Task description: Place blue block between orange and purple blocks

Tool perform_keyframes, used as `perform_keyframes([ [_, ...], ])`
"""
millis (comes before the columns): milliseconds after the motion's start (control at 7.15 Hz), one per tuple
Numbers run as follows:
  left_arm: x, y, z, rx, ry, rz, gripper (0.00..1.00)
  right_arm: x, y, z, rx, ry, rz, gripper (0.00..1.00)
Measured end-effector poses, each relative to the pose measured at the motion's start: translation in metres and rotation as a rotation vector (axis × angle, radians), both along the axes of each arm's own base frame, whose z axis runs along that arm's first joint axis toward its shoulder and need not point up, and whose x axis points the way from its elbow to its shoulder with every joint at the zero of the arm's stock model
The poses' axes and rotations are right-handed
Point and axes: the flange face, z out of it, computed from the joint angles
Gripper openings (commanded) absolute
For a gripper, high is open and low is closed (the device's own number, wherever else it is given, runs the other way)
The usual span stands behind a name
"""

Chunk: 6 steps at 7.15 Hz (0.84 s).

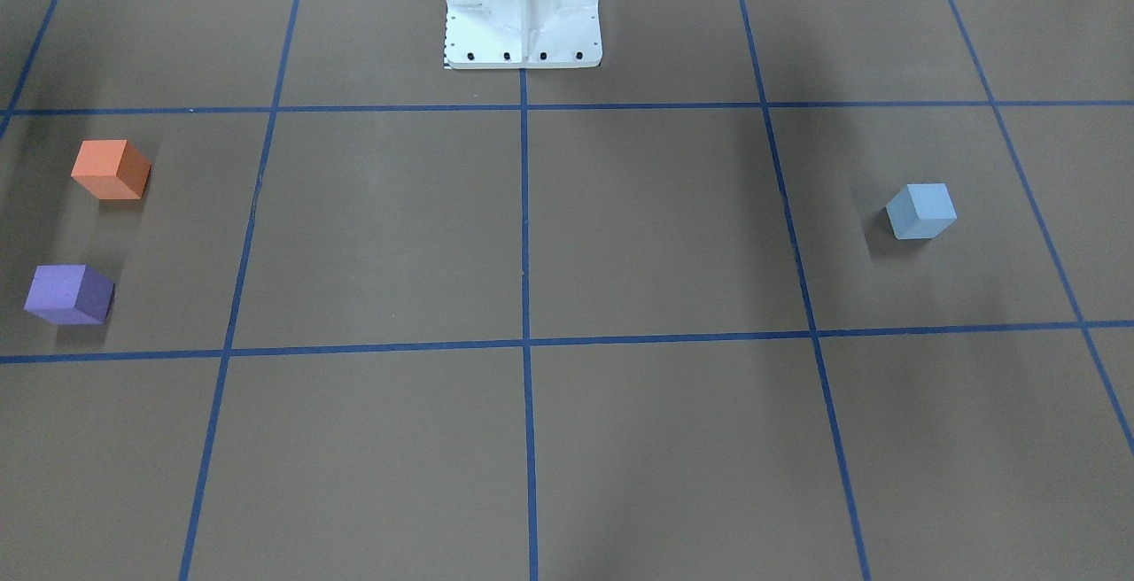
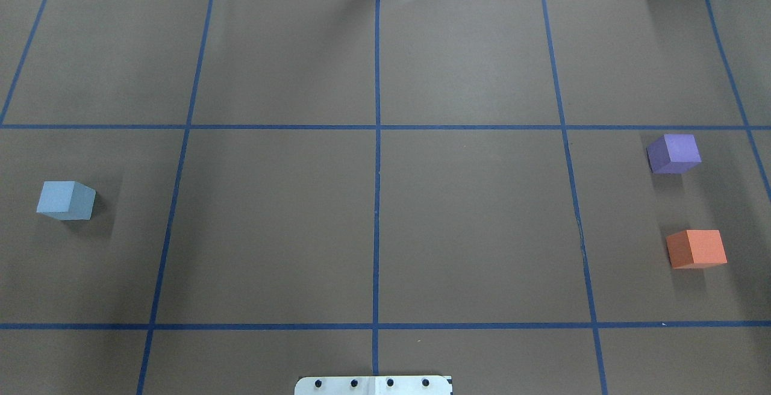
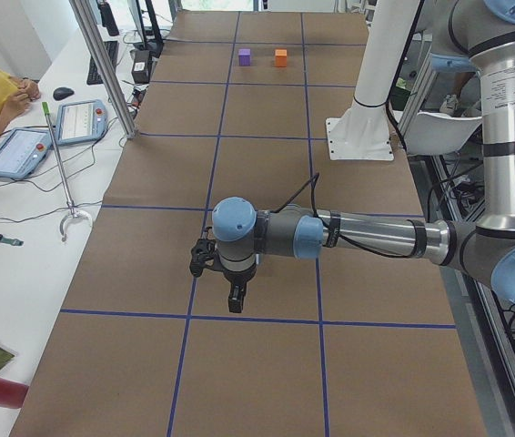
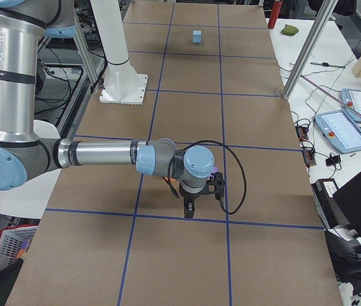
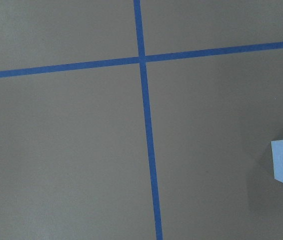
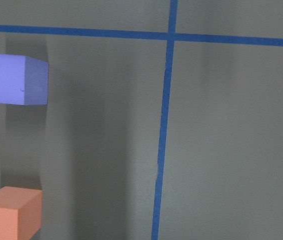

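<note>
The blue block [image 2: 65,200] sits alone on the robot's left side of the table [image 2: 271,226], well apart from the orange block [image 2: 697,248] and the purple block [image 2: 673,153]. These two stand near each other, not touching, on the right side. The left gripper [image 3: 236,299] and the right gripper [image 4: 189,209] hang over the table; I cannot tell whether either is wide or narrow.

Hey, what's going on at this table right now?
Nothing is gripped yet. The light blue cube block sits alone on the robot's left side of the brown table; the purple cube block and orange cube block stand apart on its right. The left gripper hangs near the blue one, the right gripper near the other two.
</note>
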Motion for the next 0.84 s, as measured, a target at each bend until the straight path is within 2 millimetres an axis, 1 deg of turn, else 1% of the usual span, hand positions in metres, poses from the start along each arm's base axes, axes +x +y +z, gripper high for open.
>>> perform_keyframes([
  [140, 0.015, -0.001, -0.003, 0.001, 0.040, 0.016, 1.00, -0.001, 0.000, 0.001, 0.000, -0.001, -0.001, 1.00],
  [280, 0.039, -0.003, -0.007, -0.024, 0.076, 0.028, 1.00, -0.002, 0.000, 0.001, -0.001, -0.003, -0.003, 1.00],
  [559, 0.103, -0.005, -0.027, -0.071, 0.129, 0.000, 1.00, -0.004, -0.001, 0.001, -0.001, -0.009, -0.006, 1.00],
  [699, 0.133, -0.003, -0.036, -0.085, 0.144, -0.017, 1.00, -0.005, -0.002, 0.000, 0.001, -0.010, -0.008, 1.00],
  [839, 0.160, -0.001, -0.039, -0.095, 0.130, -0.020, 1.00, -0.008, -0.004, -0.001, 0.002, -0.010, -0.012, 1.00],
])
